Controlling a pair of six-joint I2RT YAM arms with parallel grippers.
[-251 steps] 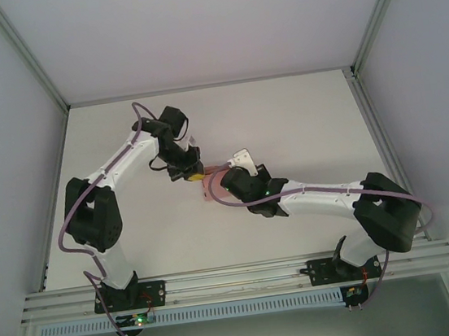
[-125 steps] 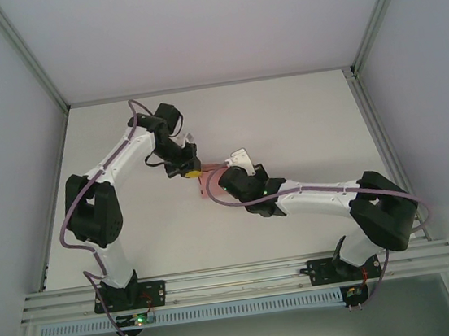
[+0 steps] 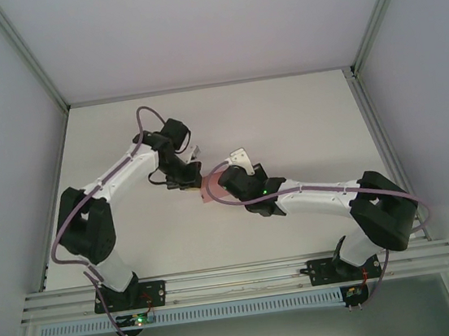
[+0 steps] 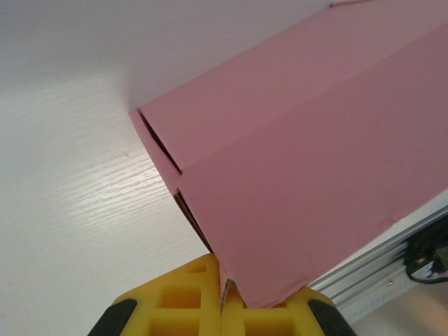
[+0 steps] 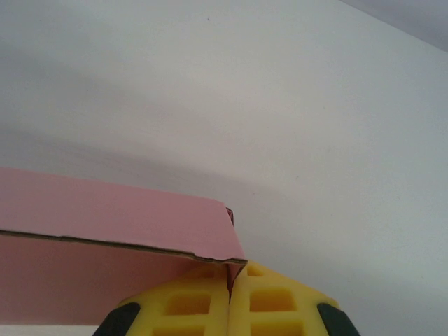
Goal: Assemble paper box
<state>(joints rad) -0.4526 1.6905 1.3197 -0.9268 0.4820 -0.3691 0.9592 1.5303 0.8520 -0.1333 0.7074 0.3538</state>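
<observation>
1. Since ~1 s ago: L arm's elbow has sunk toward its base and its wrist has swung in tighter to the paper box [image 3: 208, 190]. R arm has barely budged.
2. Box sits mid-table [image 3: 300, 118], bridged between both arms. Can't tell if it rests on the top or hangs just off it.
3. Left gripper [image 4: 222, 285]: pads squeezed together on a thin card edge. Right gripper [image 5: 229, 276]: pads likewise closed, box corner nipped in the seam.
4. Step in hand, my read: squaring up / folding a panel w/ both arms holding.
5. To do it well, prob.: keep both pinches firm, move the arms in sync, turn about the scored crease and not across it. Go slow, since thin card buckles or tears if one side leads.
6. Card: pale pink, matte, thin; crisp straight folds; darker raw cut edge. Left wrist view shows layered panels at one corner w/ a dark slit between them, so not yet seated flush.
7. Pads: yellow, blocky, square recesses, look rubbery.
8. Tabletop: white, faint grain.
</observation>
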